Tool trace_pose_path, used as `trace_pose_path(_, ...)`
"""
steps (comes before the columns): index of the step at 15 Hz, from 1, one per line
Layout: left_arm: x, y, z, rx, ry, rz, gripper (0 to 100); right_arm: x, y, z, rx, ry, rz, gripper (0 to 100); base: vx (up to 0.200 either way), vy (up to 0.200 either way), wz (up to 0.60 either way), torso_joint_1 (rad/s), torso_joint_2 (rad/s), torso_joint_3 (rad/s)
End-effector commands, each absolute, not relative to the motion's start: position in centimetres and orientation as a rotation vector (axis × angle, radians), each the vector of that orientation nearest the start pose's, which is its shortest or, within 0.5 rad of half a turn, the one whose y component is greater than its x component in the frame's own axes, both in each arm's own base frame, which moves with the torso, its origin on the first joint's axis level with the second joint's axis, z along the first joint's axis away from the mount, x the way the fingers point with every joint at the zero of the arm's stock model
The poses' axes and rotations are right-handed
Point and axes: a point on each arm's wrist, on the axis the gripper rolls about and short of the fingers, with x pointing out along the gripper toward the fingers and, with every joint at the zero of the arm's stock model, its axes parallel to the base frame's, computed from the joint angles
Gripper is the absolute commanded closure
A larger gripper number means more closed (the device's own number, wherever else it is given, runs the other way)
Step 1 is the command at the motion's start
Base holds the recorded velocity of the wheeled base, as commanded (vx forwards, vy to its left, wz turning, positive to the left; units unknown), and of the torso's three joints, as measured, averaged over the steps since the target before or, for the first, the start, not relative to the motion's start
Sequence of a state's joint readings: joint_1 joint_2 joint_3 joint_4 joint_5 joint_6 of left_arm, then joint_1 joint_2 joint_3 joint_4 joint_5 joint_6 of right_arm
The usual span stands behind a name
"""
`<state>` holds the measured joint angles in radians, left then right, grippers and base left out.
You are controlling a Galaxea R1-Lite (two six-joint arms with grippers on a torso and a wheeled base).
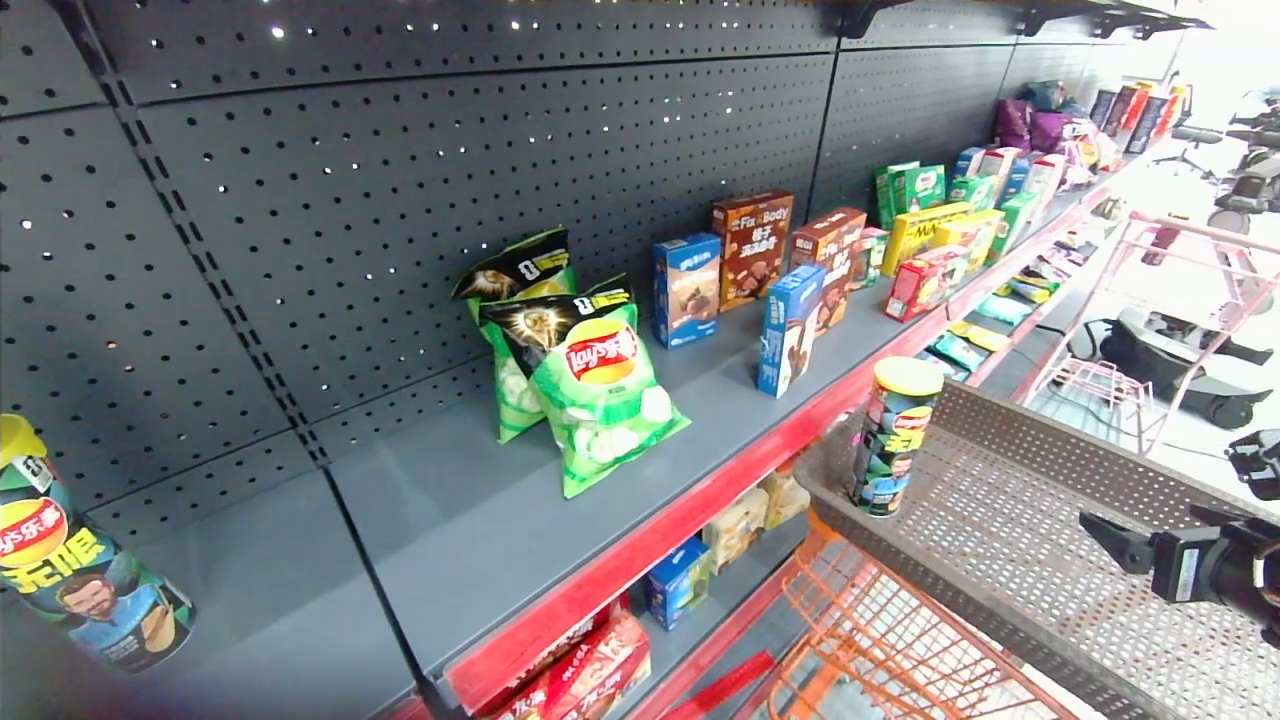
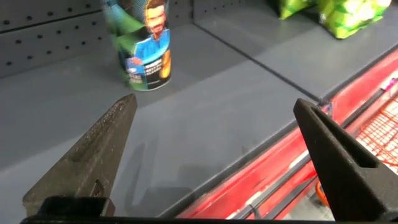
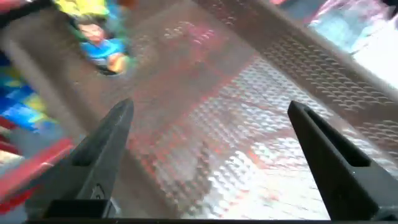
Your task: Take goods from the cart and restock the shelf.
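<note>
- A grey shelf (image 1: 470,530) with a red front edge runs along a dark pegboard wall (image 1: 400,180), partly stocked with snacks.
- At the far left, a chip can (image 1: 80,570) with a yellow lid stands upright on the shelf board, near the back wall.
- The left gripper (image 2: 214,106) hovers over the bare shelf board just in front of that can. Its fingers are wide apart, with nothing between them and no contact with the can.
- Further right, two green chip bags (image 1: 590,390) lean one behind the other in the middle of the board.
- Next come a blue box (image 1: 686,290) and a brown box (image 1: 752,248) near the wall, and a second blue box (image 1: 790,330) upright near the red edge.
- More boxes (image 1: 930,230) line the shelf beyond these.
- On the lower shelf lie red packs (image 1: 585,670) and a small blue carton (image 1: 680,585).
- The cart tray (image 1: 1020,510), of perforated metal, sits just beside the shelf's red edge, above an orange wire basket (image 1: 880,640).
- A second can (image 1: 893,437) stands upright at the tray's end nearest the shelf.
- The right gripper (image 3: 208,109) hangs above the tray floor, apart from the second can. Its fingers are spread wide and hold nothing.
</note>
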<state>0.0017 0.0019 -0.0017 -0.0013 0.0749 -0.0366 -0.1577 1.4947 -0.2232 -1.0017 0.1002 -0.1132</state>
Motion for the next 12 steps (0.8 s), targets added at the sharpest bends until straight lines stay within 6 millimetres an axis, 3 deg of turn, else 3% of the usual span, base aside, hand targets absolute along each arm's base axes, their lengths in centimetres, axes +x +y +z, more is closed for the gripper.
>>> trace_pose_path(1,-2.3,0.2,7.6,-0.037,-0.001,0.077,0,20.4,-2.5,12.9,-0.055,0.257,-0.019,0,0.0,0.0,0.0,0.0,0.0,0.0)
trace_pose_path(4,-2.3,0.2,7.6,-0.037,-0.001,0.077,0,23.9,-1.5,13.0,0.034,0.249,0.059,0,0.0,0.0,0.0,0.0,0.0,0.0)
trace_pose_path(9,-2.3,0.2,7.6,-0.037,-0.001,0.077,0,26.4,-1.3,11.3,0.061,0.299,0.201,0,0.0,0.0,0.0,0.0,0.0,0.0)
trace_pose_path(12,-2.3,0.2,7.6,-0.037,-0.001,0.077,0,29.2,-1.3,10.3,0.049,0.274,0.215,0,0.0,0.0,0.0,0.0,0.0,0.0)
